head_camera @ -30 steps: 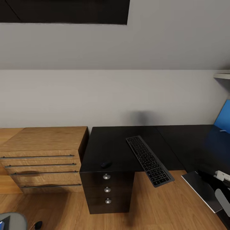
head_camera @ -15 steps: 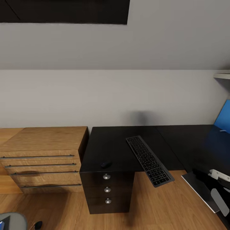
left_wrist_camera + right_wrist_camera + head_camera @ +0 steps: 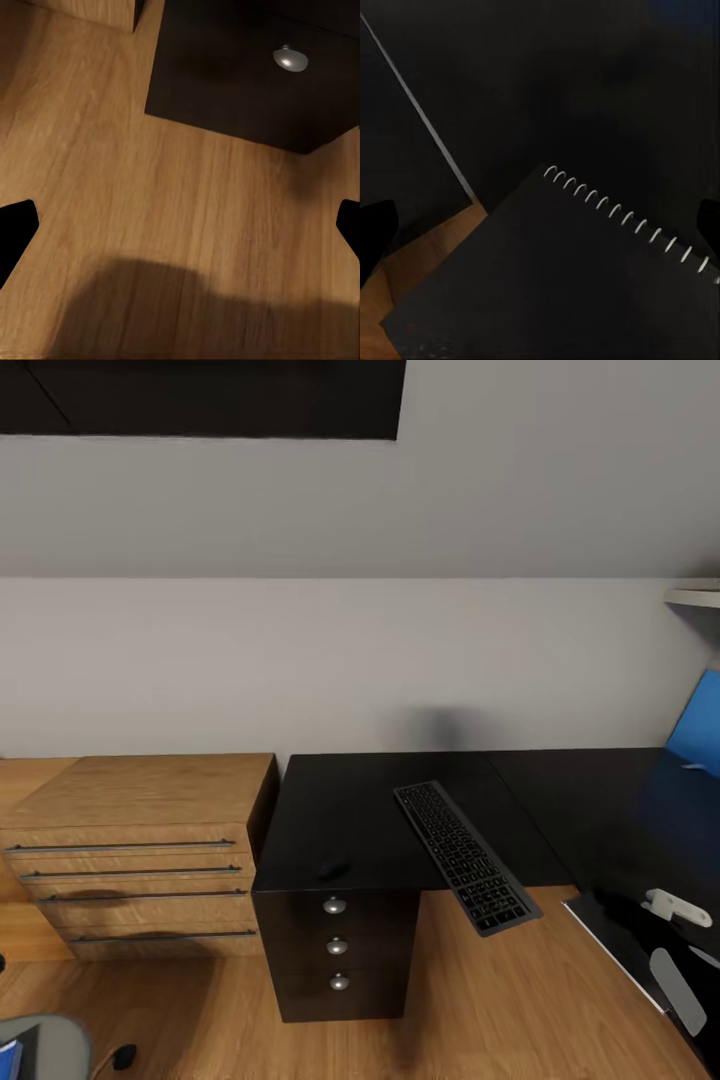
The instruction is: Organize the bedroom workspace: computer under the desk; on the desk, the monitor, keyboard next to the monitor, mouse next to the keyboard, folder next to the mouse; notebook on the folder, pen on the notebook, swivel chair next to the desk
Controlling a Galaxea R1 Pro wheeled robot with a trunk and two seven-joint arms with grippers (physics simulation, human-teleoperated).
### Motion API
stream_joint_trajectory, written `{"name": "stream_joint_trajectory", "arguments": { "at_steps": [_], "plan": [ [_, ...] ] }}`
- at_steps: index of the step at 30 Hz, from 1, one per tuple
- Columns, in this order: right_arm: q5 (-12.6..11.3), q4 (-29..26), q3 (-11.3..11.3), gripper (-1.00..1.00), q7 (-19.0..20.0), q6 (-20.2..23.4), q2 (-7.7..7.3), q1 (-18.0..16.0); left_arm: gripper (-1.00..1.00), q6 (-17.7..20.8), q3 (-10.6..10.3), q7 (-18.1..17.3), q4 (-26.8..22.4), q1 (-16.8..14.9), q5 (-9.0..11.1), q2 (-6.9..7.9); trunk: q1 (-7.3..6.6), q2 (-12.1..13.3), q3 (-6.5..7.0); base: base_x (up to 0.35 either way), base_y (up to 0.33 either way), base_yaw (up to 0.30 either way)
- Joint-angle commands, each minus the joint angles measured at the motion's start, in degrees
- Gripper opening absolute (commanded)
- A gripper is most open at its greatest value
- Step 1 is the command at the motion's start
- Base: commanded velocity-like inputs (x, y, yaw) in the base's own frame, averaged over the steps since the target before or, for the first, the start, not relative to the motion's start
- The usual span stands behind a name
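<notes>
Compared with the frame one second earlier, the right arm's white and grey links at the head view's lower right sit slightly higher and further left, and the whole scene has shifted a little, consistent with camera motion. On the black desk (image 3: pixel 350 810), the keyboard (image 3: pixel 466 856) lies diagonally with its near end overhanging the desk's front edge above the wood floor (image 3: pixel 500 1000). The mouse (image 3: pixel 331 869) rests near the front edge of the desk, above the drawer unit (image 3: pixel 337 950) with three round silver knobs, and is well apart from the keyboard. A wooden dresser (image 3: pixel 140 850) stands just beside the desk on the left. At the right edge, a blue panel (image 3: pixel 697 732) stands at the far side of the desk. The swivel chair (image 3: pixel 45 1048) shows at the lower left corner. In the right wrist view, the right gripper (image 3: pixel 540 225) has its fingertips (image 3: pixel 375 229) spread wide, and the spiral-bound notebook (image 3: pixel 562 285) lies between them, beyond the tips, with no contact visible. In the left wrist view, the left gripper (image 3: pixel 180 225) likewise has its fingertips (image 3: pixel 15 232) wide apart over bare floor, with one drawer knob (image 3: pixel 289 58) ahead.
</notes>
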Motion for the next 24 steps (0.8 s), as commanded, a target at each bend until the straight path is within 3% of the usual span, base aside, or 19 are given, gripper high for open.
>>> {"name": "stream_joint_trajectory", "arguments": {
  "at_steps": [1,9,19,24],
  "plan": [
    [-0.46,-0.11,-0.08,1.00,-0.03,0.32,0.06,-0.01,1.00,-0.14,-0.20,-0.45,0.08,-0.04,0.62,-0.01,-0.03,-0.03,-0.06,-0.293,0.000,0.000],
    [-0.30,-0.11,-0.02,1.00,0.03,0.24,1.36,-0.01,1.00,-0.14,-0.21,-0.52,0.08,-0.04,0.54,-0.01,-0.03,-0.03,-0.06,-0.306,0.069,0.000],
    [-0.36,-0.06,0.10,1.00,0.12,0.23,1.80,-0.01,1.00,-0.14,-0.20,-0.53,0.08,-0.04,0.53,-0.01,-0.03,-0.03,-0.06,-0.259,0.229,0.000],
    [-0.36,-0.02,0.10,1.00,0.14,0.23,1.86,-0.01,1.00,-0.09,-0.27,-0.54,0.08,-0.04,0.53,-0.01,-0.03,-0.03,-0.06,-0.069,0.259,0.000]
  ]
}}
